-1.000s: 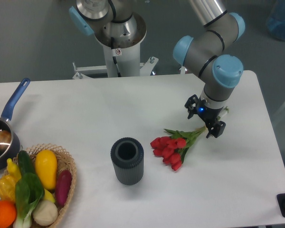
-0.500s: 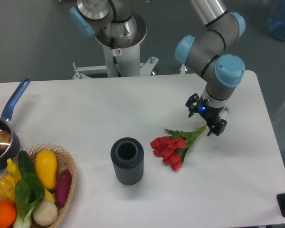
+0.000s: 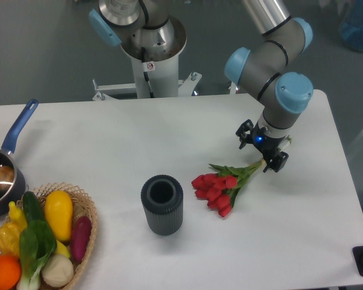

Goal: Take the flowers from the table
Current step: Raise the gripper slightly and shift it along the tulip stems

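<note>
Barely anything has shifted since a second ago: our arm's blue-capped wrist has crept slightly down, while the flowers (image 3: 221,184) lie as they did on the table (image 3: 109,139). Nearest us, the woven basket (image 3: 88,226) of produce is cut off by the bottom edge. Beside it stands the ribbed, dark cylindrical vase (image 3: 162,205), matte and hollow. Further back the red tulip heads fan toward the vase, green stems running up beneath our gripper (image 3: 264,154); its black fingers hover open above the stem ends. At far left the blue-handled pot (image 3: 6,172) is half out of view.
</note>
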Available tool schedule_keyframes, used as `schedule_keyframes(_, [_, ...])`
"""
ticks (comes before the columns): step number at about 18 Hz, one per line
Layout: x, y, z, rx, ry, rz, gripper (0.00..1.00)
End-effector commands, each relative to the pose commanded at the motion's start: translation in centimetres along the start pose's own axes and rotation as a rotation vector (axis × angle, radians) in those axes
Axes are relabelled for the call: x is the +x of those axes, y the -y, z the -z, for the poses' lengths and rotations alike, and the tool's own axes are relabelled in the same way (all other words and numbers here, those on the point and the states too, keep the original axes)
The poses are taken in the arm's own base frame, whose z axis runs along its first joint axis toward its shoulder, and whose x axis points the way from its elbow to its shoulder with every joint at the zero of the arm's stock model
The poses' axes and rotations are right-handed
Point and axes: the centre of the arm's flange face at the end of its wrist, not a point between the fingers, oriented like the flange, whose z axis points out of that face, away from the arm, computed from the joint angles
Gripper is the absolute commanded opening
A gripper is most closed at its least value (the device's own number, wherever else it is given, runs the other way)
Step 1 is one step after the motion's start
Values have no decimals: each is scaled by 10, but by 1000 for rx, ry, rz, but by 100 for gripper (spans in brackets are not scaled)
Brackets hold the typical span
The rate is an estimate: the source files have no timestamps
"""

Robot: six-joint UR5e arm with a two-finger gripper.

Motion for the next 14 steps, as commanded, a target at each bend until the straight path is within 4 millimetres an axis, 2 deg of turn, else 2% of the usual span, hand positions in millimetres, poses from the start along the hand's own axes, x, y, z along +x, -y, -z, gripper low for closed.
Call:
schedule_keyframes(11, [-8,-3,-10,-1,-6,-19,100])
schedule_keyframes(14, [-9,-5,-11,-2,-7,-76,100])
